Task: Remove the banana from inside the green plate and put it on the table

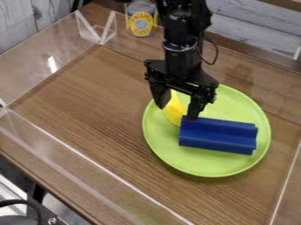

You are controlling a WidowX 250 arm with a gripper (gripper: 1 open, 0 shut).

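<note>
One black tool comes down from the top of the view over the green plate, its jaws spread wide, one to each side of the banana's upper part. Whether either fingertip touches the fruit cannot be told. Between the fingers shows the banana, small and yellow, lying inside the plate toward its rear left part, partly hidden by the tool. Just beside it, toward the front right, sits a blue block, long and dark, lying across the middle and right of the plate. It looks close to the banana's lower end, though contact is hard to make out. Beyond these, the round lime-green plate shows bare along its front and right, its low rim resting on the brown wood-grain tabletop. Clear acrylic walls run round the tabletop's edges, one along the front left. Farther off, near the rear edge and left of the arm, stands a can with a yellow label. A thin dark cable loops out from the right side of the arm.
</note>
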